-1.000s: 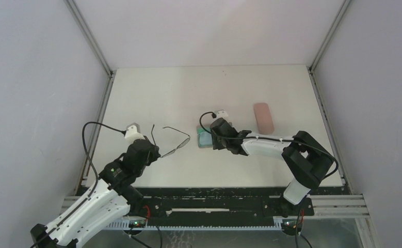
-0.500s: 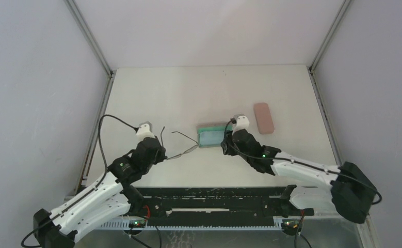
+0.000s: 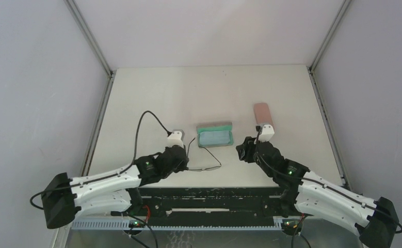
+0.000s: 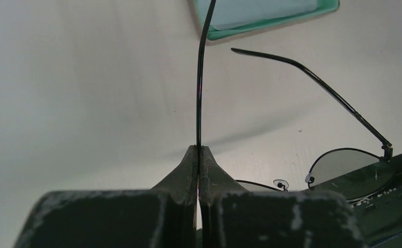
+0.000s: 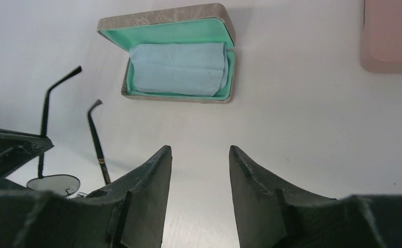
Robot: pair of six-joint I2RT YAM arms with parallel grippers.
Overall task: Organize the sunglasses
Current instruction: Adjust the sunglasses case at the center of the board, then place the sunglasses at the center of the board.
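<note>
Taking the arms' bases as six o'clock in the overhead view, the left hand reaches in from eight o'clock to the near middle of the worktop; its fingers are pressed together, pinching one thin black temple of the sunglasses. That temple runs straight out from the fingertips toward twelve o'clock; the other temple is unfolded too and angles off beside it. The round dark lenses sit close to the worktop's near edge, just past the black rail; whether the frame rests on the surface or hangs slightly above it I cannot tell.

The right hand hovers at about three o'clock of the sunglasses, well apart from them; its fingers are spread, with nothing between them but bare worktop.

Farther out, at twelve o'clock of the sunglasses, the open case lies on the worktop, grey-brown outside and mint green inside, its lid thrown back toward twelve o'clock; a folded light blue cloth fills its tray. The free temple's tip points at the case's near rim.

Farthest, at about two o'clock of the open case and apart from it, lies the pink case, closed.
</note>
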